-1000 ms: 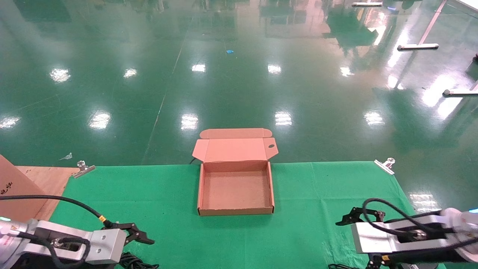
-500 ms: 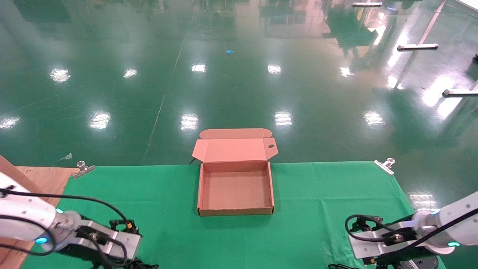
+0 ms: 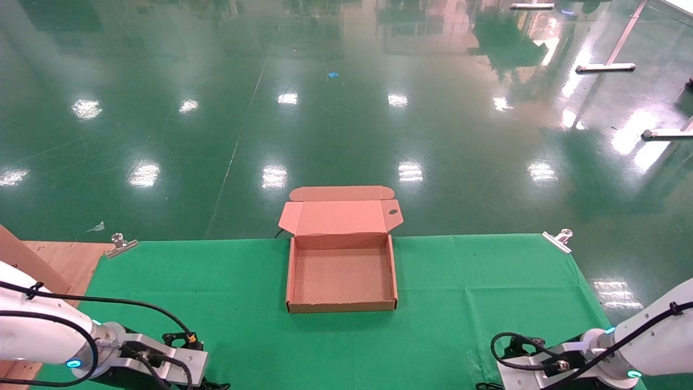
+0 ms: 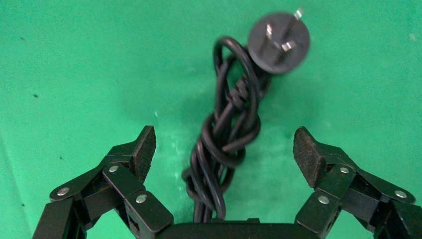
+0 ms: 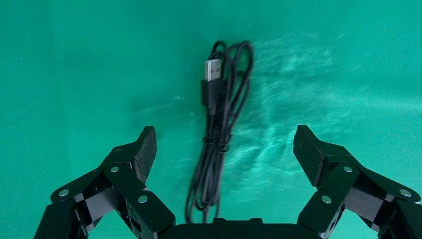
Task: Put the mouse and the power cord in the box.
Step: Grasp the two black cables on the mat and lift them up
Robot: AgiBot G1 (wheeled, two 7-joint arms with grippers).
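The brown box [image 3: 341, 306] stands open in the middle of the green cloth, lid flap folded back, nothing inside. The power cord [image 4: 226, 114] lies knotted in a bundle on the cloth, its pronged plug [image 4: 278, 36] at the far end. My left gripper [image 4: 225, 147] hangs open straight over it, one finger [image 4: 142, 149] on each side, neither touching. My right gripper [image 5: 225, 145] is open over a thin black cable bundle [image 5: 219, 124] with a USB plug [image 5: 213, 69]. The mouse itself is out of view. Both arms [image 3: 157, 360] [image 3: 547, 365] sit at the near table corners.
Green cloth [image 3: 487, 281] covers the table, held by metal clips [image 3: 120, 244] [image 3: 557, 238] at the back corners. A brown cardboard panel [image 3: 21, 260] leans at the far left over bare wood. Shiny green floor lies beyond the table.
Both arms have lowered and tipped downward toward the near edge. Their fingers, seen pointing inward a second ago, are now hidden under the wrists in the head view. The box has not moved.
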